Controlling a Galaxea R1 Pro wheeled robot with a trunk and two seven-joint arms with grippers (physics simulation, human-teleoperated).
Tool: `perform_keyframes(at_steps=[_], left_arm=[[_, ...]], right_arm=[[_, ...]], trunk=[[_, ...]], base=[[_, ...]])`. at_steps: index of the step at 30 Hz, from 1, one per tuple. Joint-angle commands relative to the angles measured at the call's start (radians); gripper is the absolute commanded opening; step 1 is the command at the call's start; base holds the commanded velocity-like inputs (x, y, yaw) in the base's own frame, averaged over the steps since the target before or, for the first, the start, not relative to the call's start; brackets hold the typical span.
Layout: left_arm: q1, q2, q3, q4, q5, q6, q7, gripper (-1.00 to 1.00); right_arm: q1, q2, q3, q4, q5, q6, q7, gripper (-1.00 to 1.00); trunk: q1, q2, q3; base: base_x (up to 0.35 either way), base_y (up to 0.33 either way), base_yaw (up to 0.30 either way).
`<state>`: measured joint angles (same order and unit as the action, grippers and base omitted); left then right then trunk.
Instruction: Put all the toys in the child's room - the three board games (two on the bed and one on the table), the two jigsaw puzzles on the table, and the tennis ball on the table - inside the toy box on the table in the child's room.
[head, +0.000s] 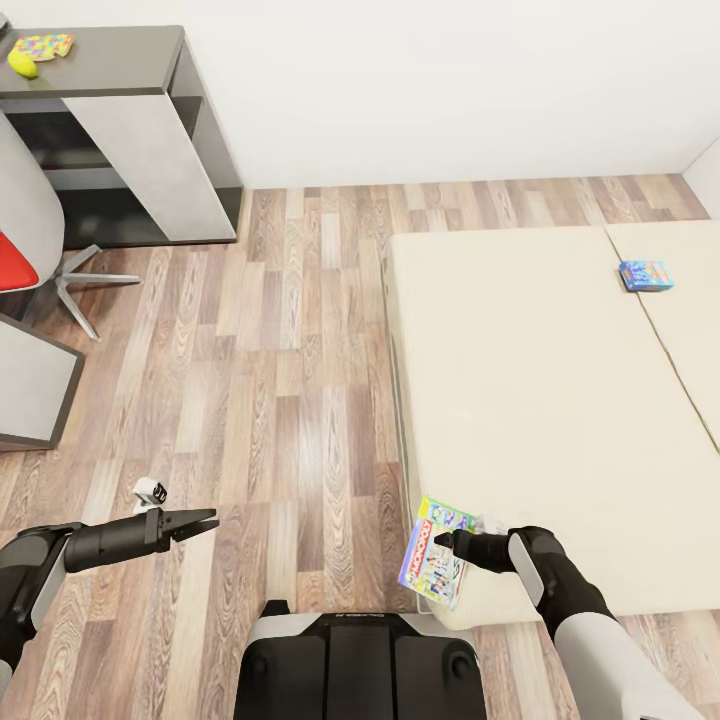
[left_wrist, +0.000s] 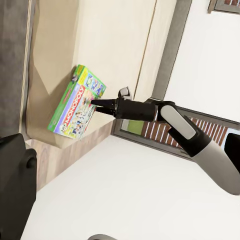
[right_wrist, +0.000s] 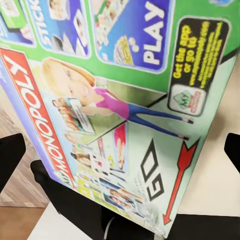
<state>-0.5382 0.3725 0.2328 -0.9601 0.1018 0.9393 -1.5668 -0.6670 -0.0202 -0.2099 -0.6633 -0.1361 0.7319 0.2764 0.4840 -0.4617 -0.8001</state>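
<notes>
A green and blue Monopoly board game (head: 437, 551) lies tilted over the bed's near left corner. My right gripper (head: 441, 540) is at its face, open. In the left wrist view the right gripper's tip (left_wrist: 93, 102) touches the box (left_wrist: 75, 107). My left gripper (head: 207, 521) hangs open over the floor, holding nothing. A second, blue board game (head: 645, 275) lies far right on the bed. On the dark table (head: 110, 60) at the back left are a colourful jigsaw puzzle (head: 42, 45) and a yellow tennis ball (head: 22, 63).
The cream bed (head: 540, 400) takes up the right side. Wooden floor (head: 290, 350) stretches between it and the table. A chair with a red seat (head: 10, 262) and a star base (head: 85, 285) stands at the left. A small white and black object (head: 150, 490) is part of my left arm.
</notes>
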Motion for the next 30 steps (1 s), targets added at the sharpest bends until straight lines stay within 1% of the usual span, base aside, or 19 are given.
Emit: perform_keyframes(at_steps=[1, 30], left_arm=[[0.000, 0.000, -0.001, 0.000, -0.001, 0.010, -0.004, 1.00], [0.000, 0.000, 0.000, 0.000, -0.001, 0.010, -0.004, 1.00]], right_arm=[[0.000, 0.000, -0.003, -0.001, -0.005, 0.006, 0.000, 1.00], [0.001, 0.000, -0.003, -0.004, -0.005, 0.003, 0.001, 1.00]], trunk=[[0.000, -0.001, -0.001], [0.000, -0.001, -0.001]], base=[[0.000, 0.000, 0.000], [0.000, 0.000, 0.000]])
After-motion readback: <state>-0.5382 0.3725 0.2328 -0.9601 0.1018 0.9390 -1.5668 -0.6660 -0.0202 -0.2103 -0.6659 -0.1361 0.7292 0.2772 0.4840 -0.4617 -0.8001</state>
